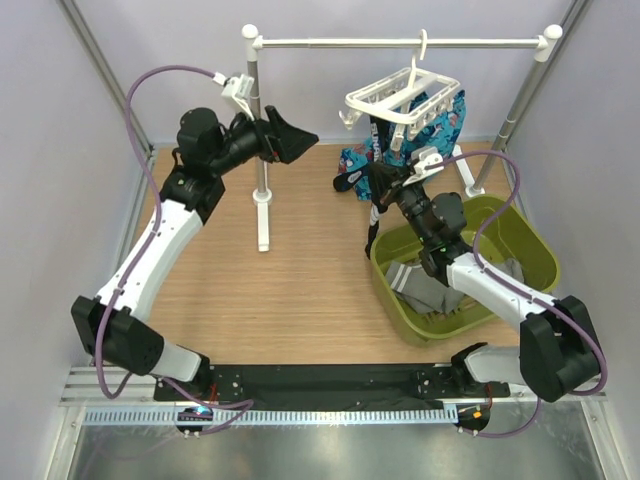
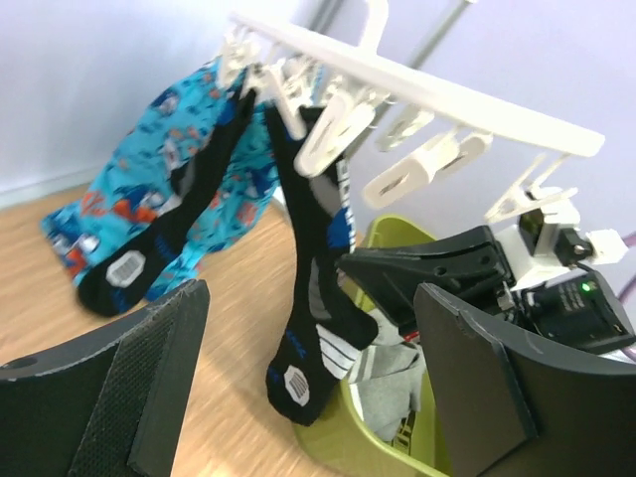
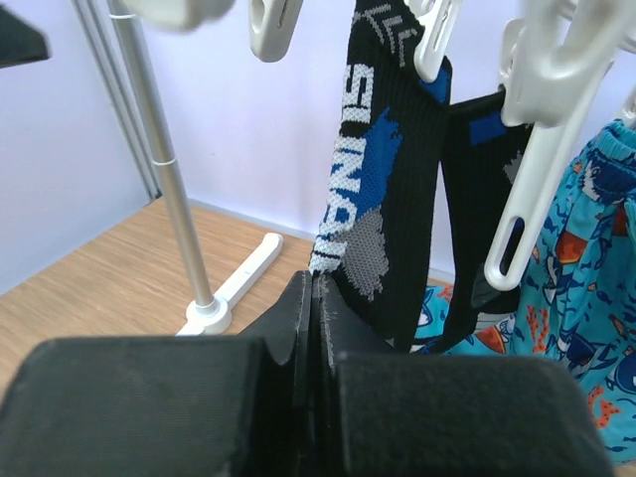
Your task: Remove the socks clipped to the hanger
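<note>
Your target, the black sock (image 3: 383,189) with white lettering and a blue patch, hangs straight down from a white peg on the hanger (image 1: 405,100), whose hook sits over the rail (image 1: 400,43) at the back right of the table (image 1: 290,280). A second black sock (image 3: 487,199) is clipped just beside it. The blue patterned cloth (image 3: 586,288) hangs behind both. Your right gripper (image 3: 313,328) is up at the lower part of the first sock with its jaws pressed together. The sock's edge runs into the seam between them, so it appears to be pinching the fabric. Below and to the right of that arm is the green basket (image 1: 520,235), with grey socks (image 1: 430,288) lying inside it. Your left gripper (image 1: 300,135) is raised in front of the rail's left post, well apart from the hanger and pointing toward it. Its fingers (image 2: 149,388) are spread wide with nothing held between them.
</note>
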### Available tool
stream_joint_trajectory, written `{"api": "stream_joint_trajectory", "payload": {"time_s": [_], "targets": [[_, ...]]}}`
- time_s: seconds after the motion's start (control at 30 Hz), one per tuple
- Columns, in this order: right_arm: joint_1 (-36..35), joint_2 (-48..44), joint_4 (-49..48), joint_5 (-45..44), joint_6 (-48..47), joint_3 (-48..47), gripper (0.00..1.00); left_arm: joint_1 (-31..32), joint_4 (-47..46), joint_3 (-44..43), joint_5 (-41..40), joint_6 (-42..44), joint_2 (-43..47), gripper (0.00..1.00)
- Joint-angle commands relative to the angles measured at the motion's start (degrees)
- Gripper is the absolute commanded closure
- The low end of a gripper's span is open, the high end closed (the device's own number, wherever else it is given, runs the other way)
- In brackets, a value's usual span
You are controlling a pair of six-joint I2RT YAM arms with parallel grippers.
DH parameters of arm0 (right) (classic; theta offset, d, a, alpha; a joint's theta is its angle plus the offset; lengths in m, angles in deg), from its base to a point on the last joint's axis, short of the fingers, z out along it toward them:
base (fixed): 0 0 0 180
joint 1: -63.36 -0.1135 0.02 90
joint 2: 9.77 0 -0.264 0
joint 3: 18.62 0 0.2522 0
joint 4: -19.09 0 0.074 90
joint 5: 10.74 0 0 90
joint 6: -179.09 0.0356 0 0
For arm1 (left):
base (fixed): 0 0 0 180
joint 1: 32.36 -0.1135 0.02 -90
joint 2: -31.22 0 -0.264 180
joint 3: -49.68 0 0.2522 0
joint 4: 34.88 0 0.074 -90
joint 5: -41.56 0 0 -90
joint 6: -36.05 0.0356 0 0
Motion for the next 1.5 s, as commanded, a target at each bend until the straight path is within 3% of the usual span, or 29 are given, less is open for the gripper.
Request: {"api": "stream_joint_trajectory", "payload": {"time_s": [0.0,0.43,0.7,0.87,1.0,1.13,1.23,1.47], "targets": [[1.6,-1.99,1.36,6.75,3.45,-0.41,0.99,-0.5,-5.4,-4.89,8.31,-1.27,-4.47,0.12],[4.42,-7.44,3.92,15.99,12.42,2.84,0.99,-0.32,-20.08,0.29,9.98,-9.1,-10.98,0.14],[7.41,-11.74,2.5,17.31,17.61,6.35,0.99,2.41,-19.82,-1.12,9.72,-6.55,-12.66,0.15],[8.38,-14.64,3.12,17.22,19.54,7.41,0.99,2.76,-24.82,-1.47,12.1,-8.58,-15.38,0.15],[9.78,-15.0,3.3,19.5,21.47,7.76,0.99,4.07,-27.9,-5.23,14.81,-8.66,-18.88,0.14],[11.8,-14.13,3.21,23.54,25.94,7.41,0.99,4.16,-37.01,-11.21,20.35,-15.5,-24.51,0.19],[12.51,-12.11,2.43,26.18,28.06,6.27,0.99,4.6,-38.46,-13.77,20.8,-18.68,-26.8,0.22],[12.51,-11.92,2.33,29.97,30.26,3.54,0.99,6.09,-39.94,-0.52,20.0,-14.38,-22.95,0.16]]}}
